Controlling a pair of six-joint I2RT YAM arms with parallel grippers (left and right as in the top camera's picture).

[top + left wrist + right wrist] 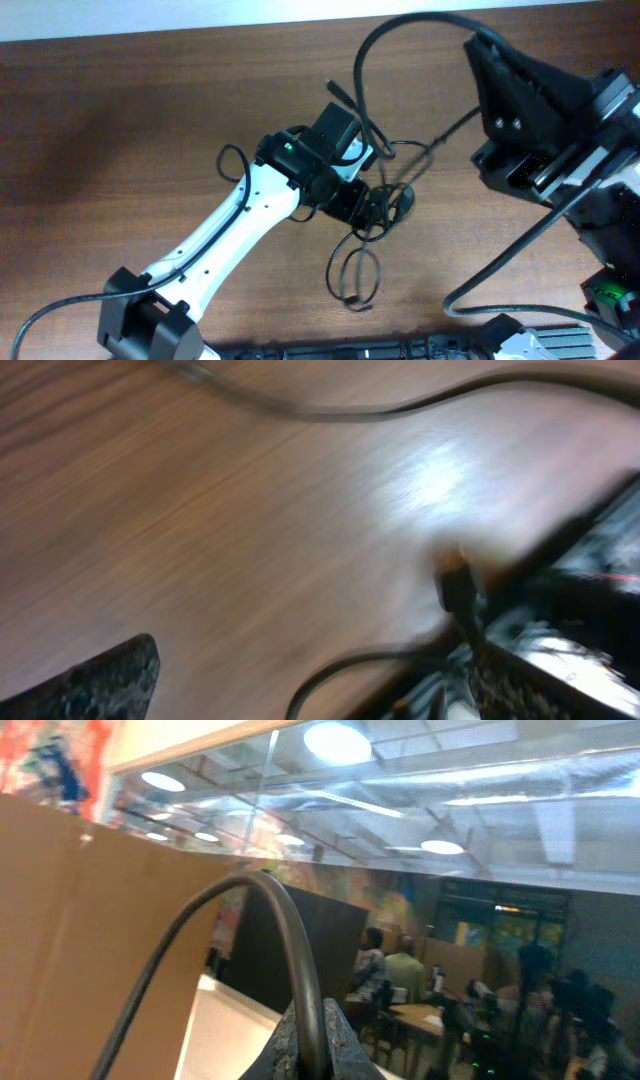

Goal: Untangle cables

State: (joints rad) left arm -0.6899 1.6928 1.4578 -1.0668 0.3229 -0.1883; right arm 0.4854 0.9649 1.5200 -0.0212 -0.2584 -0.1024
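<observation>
Thin black cables form a knotted bundle (388, 192) at the table's middle. One loop (355, 272) lies toward the front and ends in a small plug. My left gripper (372, 207) is at the knot; in the blurred left wrist view its fingers (300, 675) are wide apart, with a cable loop (345, 663) and a plug (457, 582) on the wood between them. My right gripper (476, 42) is raised at the back right. In the right wrist view it (318, 1042) is shut on a cable (290, 935) that arcs up and away to the left. That cable (400, 25) runs down to the knot.
The table (120, 130) is brown wood. The right arm's black body (545, 110) hangs over the back right. Thick robot wires (510, 250) cross the front right. A dark unit (400, 350) lies along the front edge.
</observation>
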